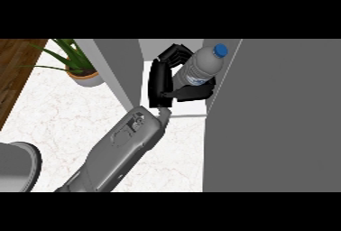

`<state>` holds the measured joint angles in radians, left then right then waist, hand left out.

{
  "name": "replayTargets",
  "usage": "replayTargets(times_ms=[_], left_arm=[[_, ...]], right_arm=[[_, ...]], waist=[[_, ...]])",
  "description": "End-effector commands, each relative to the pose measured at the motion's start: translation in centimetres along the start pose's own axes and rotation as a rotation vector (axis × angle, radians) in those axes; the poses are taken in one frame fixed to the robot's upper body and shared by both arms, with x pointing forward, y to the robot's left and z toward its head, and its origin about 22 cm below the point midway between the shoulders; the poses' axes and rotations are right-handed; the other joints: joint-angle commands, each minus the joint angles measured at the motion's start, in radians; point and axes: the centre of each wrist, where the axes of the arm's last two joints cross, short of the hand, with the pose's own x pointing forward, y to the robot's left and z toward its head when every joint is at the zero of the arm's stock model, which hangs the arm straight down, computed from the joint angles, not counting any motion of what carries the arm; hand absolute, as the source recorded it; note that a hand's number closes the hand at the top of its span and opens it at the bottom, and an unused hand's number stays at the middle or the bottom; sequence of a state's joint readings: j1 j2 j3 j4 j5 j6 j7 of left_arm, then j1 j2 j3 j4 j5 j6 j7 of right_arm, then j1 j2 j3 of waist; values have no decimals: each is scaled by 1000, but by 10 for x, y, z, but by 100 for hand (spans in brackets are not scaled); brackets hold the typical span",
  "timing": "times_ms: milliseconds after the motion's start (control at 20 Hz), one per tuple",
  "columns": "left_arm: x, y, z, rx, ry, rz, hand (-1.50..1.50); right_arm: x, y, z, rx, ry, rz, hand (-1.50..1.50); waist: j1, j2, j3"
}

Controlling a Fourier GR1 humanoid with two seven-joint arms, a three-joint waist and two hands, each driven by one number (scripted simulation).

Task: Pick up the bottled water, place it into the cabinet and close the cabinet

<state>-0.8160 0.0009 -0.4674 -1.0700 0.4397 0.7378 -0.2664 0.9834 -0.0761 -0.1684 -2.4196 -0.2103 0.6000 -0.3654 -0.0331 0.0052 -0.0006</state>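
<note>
My grey forearm (123, 146) reaches up the counter (53, 117) into the cabinet (273, 117) opening.

Cabinet door right; my left hand (163, 79), fingers curled round the tilted bottled water (200, 67), holds it inside the opening. Risk: its blue cap could clip the door edge, knocking it free.

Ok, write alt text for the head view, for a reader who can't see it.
A black hand on a grey forearm holds a tilted water bottle with a blue cap, its fingers curled round it, between two grey cabinet panels. A potted plant stands at upper left on the white marble counter.
</note>
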Motion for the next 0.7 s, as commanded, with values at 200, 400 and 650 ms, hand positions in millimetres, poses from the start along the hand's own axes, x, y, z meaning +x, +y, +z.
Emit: replayTargets(times_ms=[200, 400, 650], left_arm=[[-27, 19, -22, 66, 49, -41, 150], [-30, 22, -30, 119, 60, -22, 150], [-47, 32, -38, 121, 36, -72, 150]], right_arm=[[23, 0, -6, 25, -51, -42, -150], [23, -1, -6, 11, -54, -55, -150], [21, 2, -3, 27, -52, -55, -150]], waist=[[0, 3, 0], [-7, 5, -1], [-22, 8, -1]])
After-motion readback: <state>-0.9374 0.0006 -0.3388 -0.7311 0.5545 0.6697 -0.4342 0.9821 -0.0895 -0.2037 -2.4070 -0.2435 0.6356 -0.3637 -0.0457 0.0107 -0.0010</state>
